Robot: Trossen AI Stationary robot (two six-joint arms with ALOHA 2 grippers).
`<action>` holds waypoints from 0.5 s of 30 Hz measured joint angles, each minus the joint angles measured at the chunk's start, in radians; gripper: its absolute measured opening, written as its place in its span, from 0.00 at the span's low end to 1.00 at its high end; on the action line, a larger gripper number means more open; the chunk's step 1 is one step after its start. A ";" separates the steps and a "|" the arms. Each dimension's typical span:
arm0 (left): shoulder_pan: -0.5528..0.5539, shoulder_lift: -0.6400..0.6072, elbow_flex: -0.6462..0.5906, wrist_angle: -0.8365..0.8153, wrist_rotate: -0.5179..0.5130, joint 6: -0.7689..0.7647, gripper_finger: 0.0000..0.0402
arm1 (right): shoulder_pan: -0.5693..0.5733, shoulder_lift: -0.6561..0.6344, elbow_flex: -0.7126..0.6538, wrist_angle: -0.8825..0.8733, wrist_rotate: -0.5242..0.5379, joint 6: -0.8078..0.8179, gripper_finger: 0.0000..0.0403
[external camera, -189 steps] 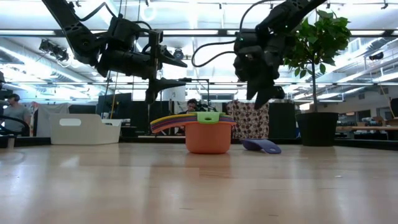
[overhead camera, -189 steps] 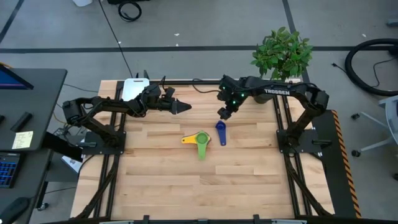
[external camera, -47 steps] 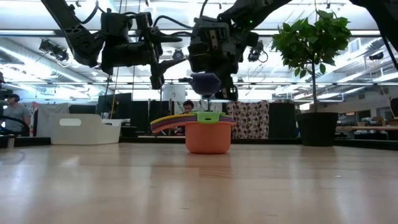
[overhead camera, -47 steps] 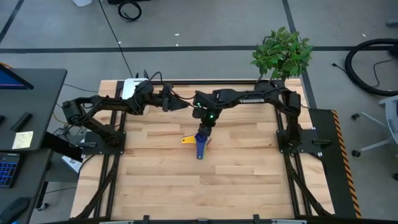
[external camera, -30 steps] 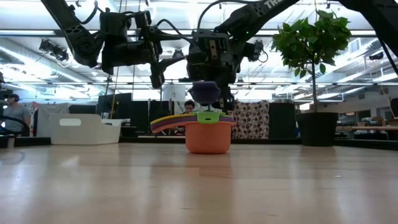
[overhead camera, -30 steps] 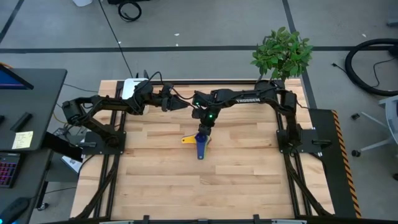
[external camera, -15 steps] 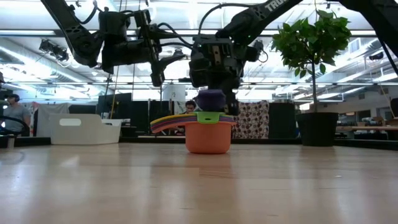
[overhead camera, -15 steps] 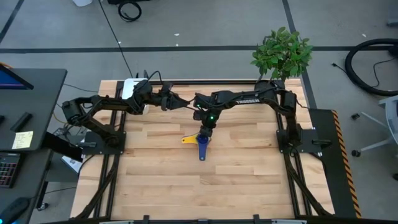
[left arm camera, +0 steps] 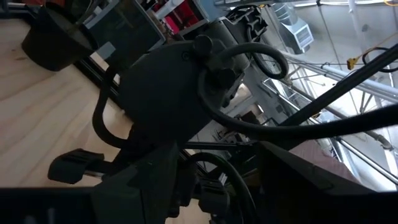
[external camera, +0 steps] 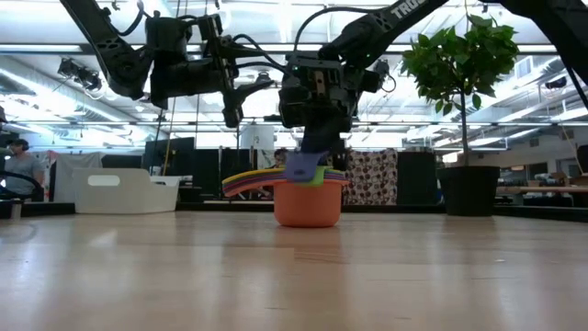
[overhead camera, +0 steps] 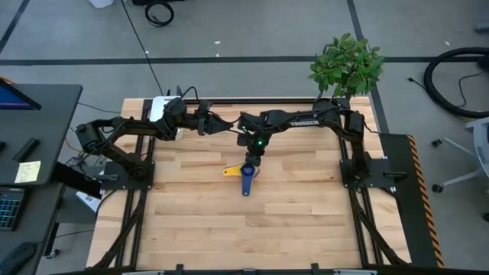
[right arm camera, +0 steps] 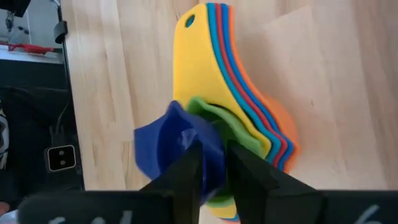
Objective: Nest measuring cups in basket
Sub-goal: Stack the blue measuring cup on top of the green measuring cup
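Note:
A nest of measuring cups [external camera: 308,204] stands mid-table, the orange one at the bottom, with the yellow handle [right arm camera: 199,56] and the other handles fanned out to one side. The dark blue cup [external camera: 301,168] is tilted at the green cup [right arm camera: 217,115] on top, its handle [overhead camera: 246,187] toward the near edge. My right gripper [right arm camera: 214,171] hangs just over it, pointing slantwise down, its fingers slightly apart. My left gripper [external camera: 241,99] waits open, high over the far left, beside the right arm. The white basket [external camera: 124,190] stands on the table's far left corner. My right gripper has its fingers [right arm camera: 186,174] on either side of the dark blue cup's upper edge [right arm camera: 210,163], coming from above at a slant. The cup is blurred there, and I cannot tell whether the fingers touch it. The cup is tilted at the top of the nest.
A potted plant [overhead camera: 346,65] stands at the far right corner, its dark pot [external camera: 469,188] level with the nest. Bare wood [overhead camera: 252,229] lies between the nest and the near edge. The two arms meet closely above the far middle.
The dark blue cup has gone from the table beside the nest to the top of the nest, between my right gripper's fingers, though I cannot tell whether they touch it. My right gripper has moved above the nest with it.

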 joint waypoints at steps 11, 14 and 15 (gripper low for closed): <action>0.000 0.000 0.000 0.001 0.001 0.001 0.56 | -0.013 0.000 0.001 0.002 -0.045 -0.008 0.31; 0.005 0.000 0.000 0.000 0.004 0.001 0.56 | -0.028 0.000 0.001 -0.001 -0.089 0.001 0.31; 0.010 0.000 0.000 0.000 0.009 0.001 0.56 | -0.032 -0.001 0.001 -0.007 -0.094 0.004 0.31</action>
